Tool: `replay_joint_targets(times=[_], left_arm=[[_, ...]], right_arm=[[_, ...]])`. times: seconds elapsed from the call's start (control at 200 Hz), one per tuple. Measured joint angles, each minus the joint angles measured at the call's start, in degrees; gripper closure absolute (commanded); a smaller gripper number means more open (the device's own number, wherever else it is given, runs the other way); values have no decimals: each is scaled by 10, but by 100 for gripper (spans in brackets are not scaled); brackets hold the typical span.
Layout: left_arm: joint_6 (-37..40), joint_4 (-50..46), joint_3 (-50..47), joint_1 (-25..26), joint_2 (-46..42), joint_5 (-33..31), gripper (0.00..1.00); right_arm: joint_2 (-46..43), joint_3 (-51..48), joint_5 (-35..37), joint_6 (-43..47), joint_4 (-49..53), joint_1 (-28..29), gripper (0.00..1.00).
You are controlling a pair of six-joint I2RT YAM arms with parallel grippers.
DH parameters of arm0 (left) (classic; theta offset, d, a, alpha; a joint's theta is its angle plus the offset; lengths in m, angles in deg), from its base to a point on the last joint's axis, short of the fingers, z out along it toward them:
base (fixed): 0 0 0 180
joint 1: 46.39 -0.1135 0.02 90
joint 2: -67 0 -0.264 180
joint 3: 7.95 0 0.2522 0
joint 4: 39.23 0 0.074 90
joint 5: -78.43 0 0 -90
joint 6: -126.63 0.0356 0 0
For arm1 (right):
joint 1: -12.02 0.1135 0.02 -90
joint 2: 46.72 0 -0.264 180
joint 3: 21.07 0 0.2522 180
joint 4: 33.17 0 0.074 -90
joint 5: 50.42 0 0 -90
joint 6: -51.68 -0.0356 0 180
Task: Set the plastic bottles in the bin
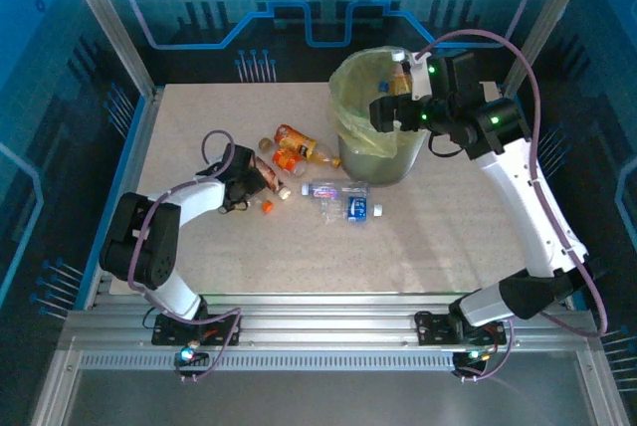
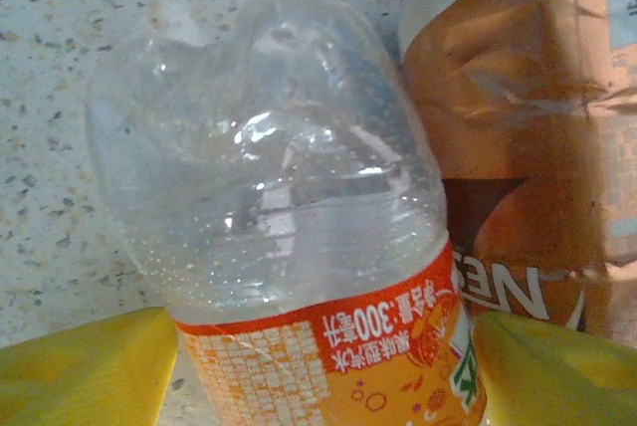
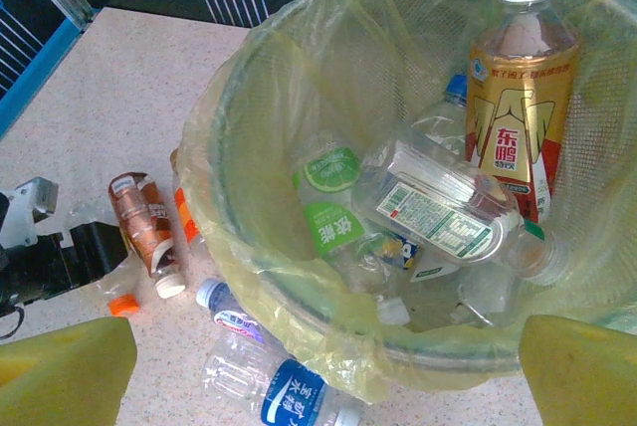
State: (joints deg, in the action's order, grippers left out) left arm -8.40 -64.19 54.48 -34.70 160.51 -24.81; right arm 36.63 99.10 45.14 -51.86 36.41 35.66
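Between my left gripper's point(image 2: 323, 386) yellow fingers point(image 2: 90, 371) lies a crushed clear bottle with an orange label point(image 2: 299, 247). The right finger is against the label and a sliver of table shows at the left finger, so the jaws are open around it. A brown-orange bottle point(image 2: 528, 147) lies against it. From above, my left gripper point(image 1: 251, 182) is low at the left end of the bottle cluster. The bin point(image 1: 378, 132) holds several bottles, among them a gold-labelled one point(image 3: 523, 98) and a green-labelled one point(image 3: 333, 212). My right gripper point(image 1: 398, 107) hovers open over the bin's rim point(image 3: 299, 317).
Orange bottles point(image 1: 296, 147) lie left of the bin. Two clear blue-labelled bottles point(image 1: 343, 199) lie in front of it, also seen beside the bin bag point(image 3: 284, 391). An orange cap point(image 1: 267, 207) sits near my left gripper, on the bottle between its fingers. Blue frame walls edge the table.
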Motion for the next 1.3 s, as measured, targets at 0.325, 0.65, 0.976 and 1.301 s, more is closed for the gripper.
replay_joint_targets(times=[0.325, 0.65, 0.976, 1.301], left_arm=[[-2, 11, -28, -16, -1, 4, 39], [-1, 13, -56, -19, -43, 6, 44], [8, 3, -79, -19, -182, -1, 45], [70, 50, -107, 21, -325, 18, 49]], right_arm=[[10, 0, 0, -2, 0, 0, 0], [19, 0, 0, -5, 0, 10, 0], [18, 0, -1, -7, -3, 16, 0], [2, -29, -38, -28, -20, 19, 0]])
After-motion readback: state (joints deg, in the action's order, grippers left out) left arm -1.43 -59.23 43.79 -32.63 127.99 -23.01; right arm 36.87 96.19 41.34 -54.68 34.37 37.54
